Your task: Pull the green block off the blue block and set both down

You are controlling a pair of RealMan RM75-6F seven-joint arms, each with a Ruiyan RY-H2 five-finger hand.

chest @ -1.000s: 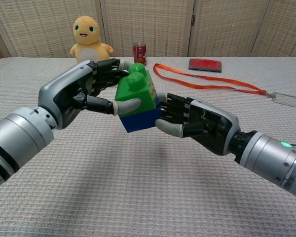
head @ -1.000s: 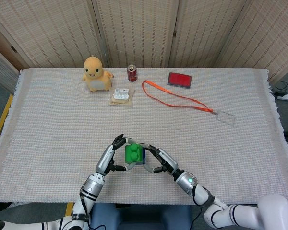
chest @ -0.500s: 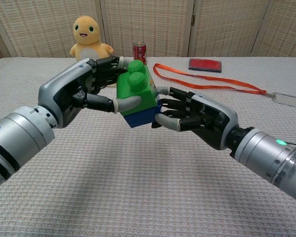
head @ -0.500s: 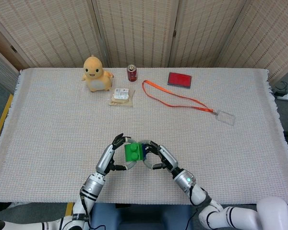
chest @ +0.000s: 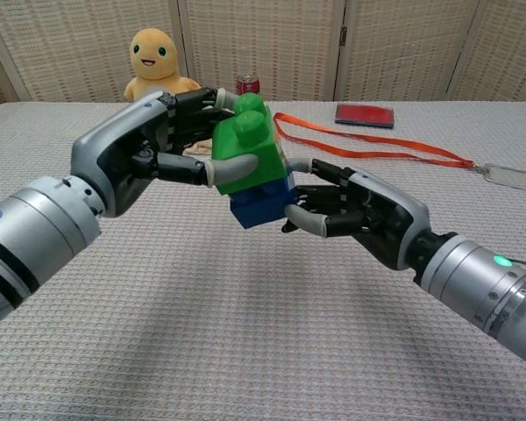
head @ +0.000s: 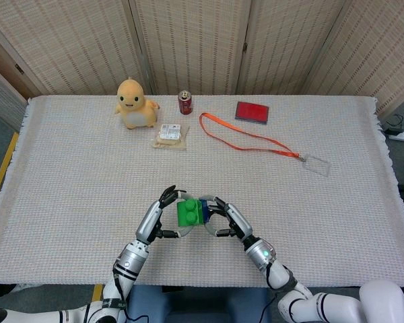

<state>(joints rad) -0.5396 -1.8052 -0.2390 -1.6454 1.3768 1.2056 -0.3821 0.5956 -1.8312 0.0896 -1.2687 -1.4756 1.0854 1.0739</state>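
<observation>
Head view. The green block and the blue block are held above the table at its 6 o'clock edge, between the two hands. The left hand closes on the green block from 9 o'clock; the right hand closes on the blue block from 3 o'clock. Only a sliver of blue shows beside the green. Toward 12 o'clock lie a yellow plush toy, a red can, a small packet, an orange lanyard and a red case, all well apart from the hands.

Chest view. The green block sits on top of the blue block, the pair tilted and clear of the cloth. The left hand is clamped on the green block, thumb on its near face, other fingers over the top by the studs. The right hand grips the blue block, fingertips pressed to its 3 o'clock side. The two blocks appear to be coming apart.

Handling, as a judgement. Both blocks look like rigid, light, smooth moulded plastic: unlikely to deform or break, but prone to slip. Hold each on opposite flat faces, away from the seam, so neither hand bridges both. A tilting pull probably frees the stud fit more easily than a straight one.
</observation>
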